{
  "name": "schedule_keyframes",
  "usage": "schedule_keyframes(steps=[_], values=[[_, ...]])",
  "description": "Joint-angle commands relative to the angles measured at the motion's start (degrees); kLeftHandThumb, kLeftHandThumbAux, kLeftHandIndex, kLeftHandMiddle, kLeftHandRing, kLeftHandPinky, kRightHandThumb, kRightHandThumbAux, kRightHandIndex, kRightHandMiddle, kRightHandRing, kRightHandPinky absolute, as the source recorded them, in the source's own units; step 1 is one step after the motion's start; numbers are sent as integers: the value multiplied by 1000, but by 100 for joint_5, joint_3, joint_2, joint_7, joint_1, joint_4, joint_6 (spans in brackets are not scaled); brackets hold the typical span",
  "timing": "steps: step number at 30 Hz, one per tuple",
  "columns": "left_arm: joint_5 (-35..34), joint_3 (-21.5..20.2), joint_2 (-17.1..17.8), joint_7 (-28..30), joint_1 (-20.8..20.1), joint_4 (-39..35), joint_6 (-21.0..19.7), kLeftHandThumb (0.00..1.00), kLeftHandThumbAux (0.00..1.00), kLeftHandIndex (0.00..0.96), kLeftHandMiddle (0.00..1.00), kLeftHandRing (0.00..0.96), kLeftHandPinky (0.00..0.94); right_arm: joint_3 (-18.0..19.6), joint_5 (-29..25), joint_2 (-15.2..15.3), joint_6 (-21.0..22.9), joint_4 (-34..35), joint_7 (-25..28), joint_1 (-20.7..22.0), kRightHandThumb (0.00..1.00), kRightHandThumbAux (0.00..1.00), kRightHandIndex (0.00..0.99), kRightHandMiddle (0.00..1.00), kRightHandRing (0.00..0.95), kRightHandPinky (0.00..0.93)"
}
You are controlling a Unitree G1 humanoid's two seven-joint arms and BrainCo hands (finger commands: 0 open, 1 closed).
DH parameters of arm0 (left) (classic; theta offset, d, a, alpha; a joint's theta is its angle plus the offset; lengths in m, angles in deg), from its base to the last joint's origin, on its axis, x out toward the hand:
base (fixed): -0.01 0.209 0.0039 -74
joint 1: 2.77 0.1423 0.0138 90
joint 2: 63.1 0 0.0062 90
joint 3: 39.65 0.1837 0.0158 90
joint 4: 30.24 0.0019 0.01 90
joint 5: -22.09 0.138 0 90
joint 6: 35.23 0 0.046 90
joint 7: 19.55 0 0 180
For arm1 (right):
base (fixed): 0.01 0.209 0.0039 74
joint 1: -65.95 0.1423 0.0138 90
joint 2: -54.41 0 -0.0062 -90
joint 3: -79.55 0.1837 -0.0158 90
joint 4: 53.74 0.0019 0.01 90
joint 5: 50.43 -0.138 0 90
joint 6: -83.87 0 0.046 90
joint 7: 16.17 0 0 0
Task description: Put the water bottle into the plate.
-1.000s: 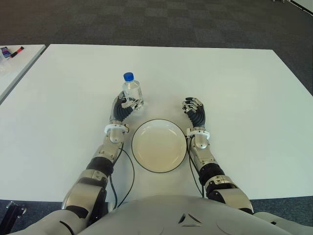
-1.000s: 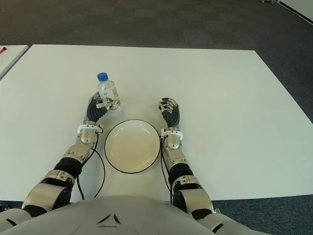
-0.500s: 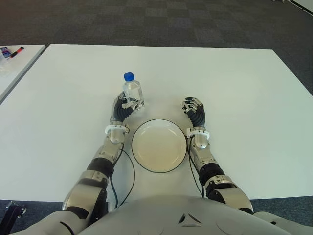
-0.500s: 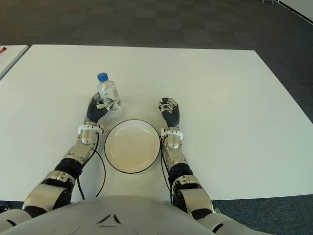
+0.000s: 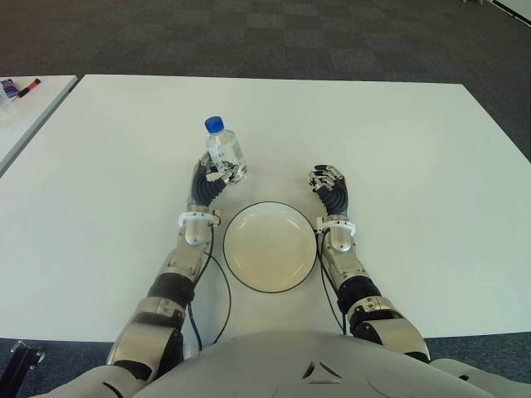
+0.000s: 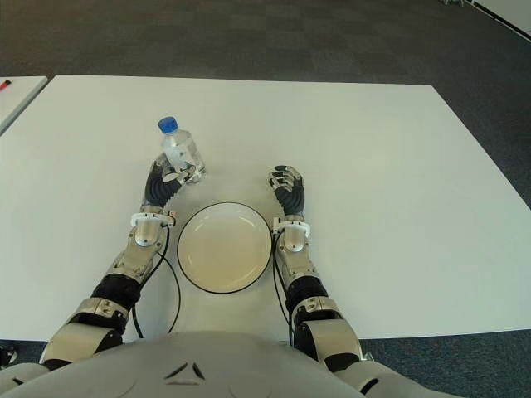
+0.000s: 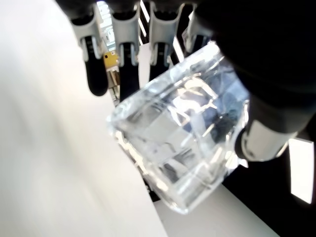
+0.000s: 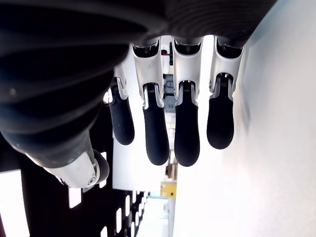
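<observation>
A clear water bottle (image 5: 225, 154) with a blue cap is held in my left hand (image 5: 211, 177), just beyond the left rim of the round cream plate (image 5: 270, 246). It leans slightly to the left and looks lifted a little off the white table (image 5: 398, 149). In the left wrist view the bottle's clear base (image 7: 182, 143) fills the space between the curled fingers (image 7: 95, 64) and the thumb. My right hand (image 5: 328, 187) shows beside the plate's right rim, fingers relaxed and holding nothing, as the right wrist view's fingers (image 8: 186, 133) show.
A second white table (image 5: 21, 108) stands at the far left with a few small items (image 5: 17, 87) on it. Dark carpet lies beyond the table's far edge. A black cable (image 5: 217, 294) loops beside my left forearm.
The left hand has raised the bottle slightly and tipped it to the left; its cap now sits higher and further left. The right hand and the plate have not moved.
</observation>
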Motion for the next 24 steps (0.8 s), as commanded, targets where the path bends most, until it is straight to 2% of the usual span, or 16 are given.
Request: schedule_keyframes(steps=[1,9,24], values=[[-61,-5,-43,179,272,-772,19,951,647,389,525,539,694,5,-12,-20,176,-180,22,-119,942,670,353,486,522,550],[-4,19,-54,333,580,-1521,-12,950,647,390,522,540,715,14,-16,-16,145,-225,31,-102,942,670,354,485,522,554],[-274,-1,-125,714,838,-2037,73,950,645,396,517,530,673,0,0,16,82,-291,58,-85,941,669,355,486,520,554]])
